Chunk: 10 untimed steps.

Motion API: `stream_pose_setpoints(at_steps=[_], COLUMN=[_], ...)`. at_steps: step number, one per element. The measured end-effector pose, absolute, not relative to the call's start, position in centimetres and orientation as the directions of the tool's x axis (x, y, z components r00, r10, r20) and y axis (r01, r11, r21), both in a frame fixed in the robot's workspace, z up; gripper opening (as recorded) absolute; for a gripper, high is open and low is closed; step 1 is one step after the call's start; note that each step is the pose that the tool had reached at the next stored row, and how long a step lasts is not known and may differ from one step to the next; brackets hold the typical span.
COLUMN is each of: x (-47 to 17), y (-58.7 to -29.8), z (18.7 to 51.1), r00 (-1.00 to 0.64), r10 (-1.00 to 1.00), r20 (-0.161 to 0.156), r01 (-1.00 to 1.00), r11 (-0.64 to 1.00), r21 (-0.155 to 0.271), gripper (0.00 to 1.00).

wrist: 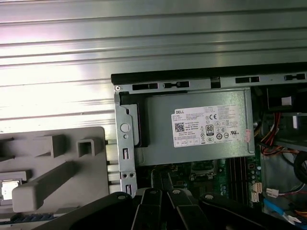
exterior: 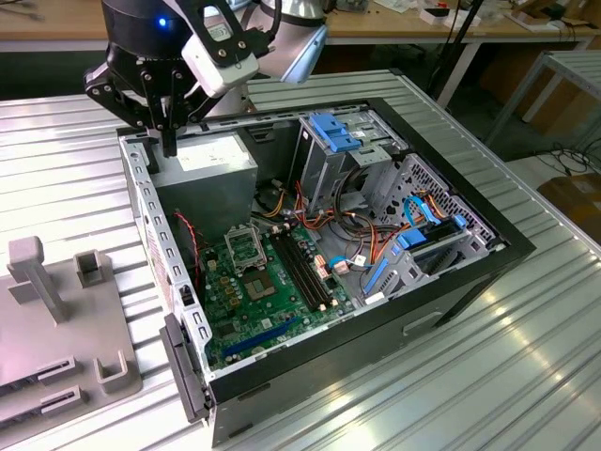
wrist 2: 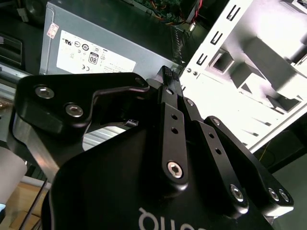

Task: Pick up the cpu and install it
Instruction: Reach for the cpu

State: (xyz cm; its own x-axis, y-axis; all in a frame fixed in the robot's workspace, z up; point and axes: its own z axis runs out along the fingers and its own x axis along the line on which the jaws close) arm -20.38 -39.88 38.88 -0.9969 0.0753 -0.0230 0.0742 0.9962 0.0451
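My gripper (exterior: 169,143) hangs shut above the back corner of the open computer case, over the edge of the grey power supply (exterior: 212,165). Its black fingers (wrist: 166,181) are pressed together with nothing seen between them, as the second wrist view (wrist 2: 168,75) also shows. A small pale square, apparently the cpu (wrist: 8,189), lies in a recess of the grey fixture (wrist: 53,163) beside the case, away from the fingers. The hollow socket frame (exterior: 245,250) sits on the green board (exterior: 254,301) inside the case, partly seen past the power supply (wrist: 204,167).
The case (exterior: 470,272) lies on its side on a ribbed metal table (exterior: 526,376), with blue drive brackets (exterior: 338,132) and loose cables (exterior: 319,211) inside. The grey fixture (exterior: 56,319) with upright posts stands at the exterior view's left.
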Motion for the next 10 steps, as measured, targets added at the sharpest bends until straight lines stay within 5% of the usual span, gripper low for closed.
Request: stream_pose_setpoints(at_steps=[10], x=[-20.87], y=[-39.88], z=[38.86], r00=[-0.997], r10=[0.075], r20=[-0.023], r01=[0.074], r11=[0.996], r21=[0.045], gripper=[0.11])
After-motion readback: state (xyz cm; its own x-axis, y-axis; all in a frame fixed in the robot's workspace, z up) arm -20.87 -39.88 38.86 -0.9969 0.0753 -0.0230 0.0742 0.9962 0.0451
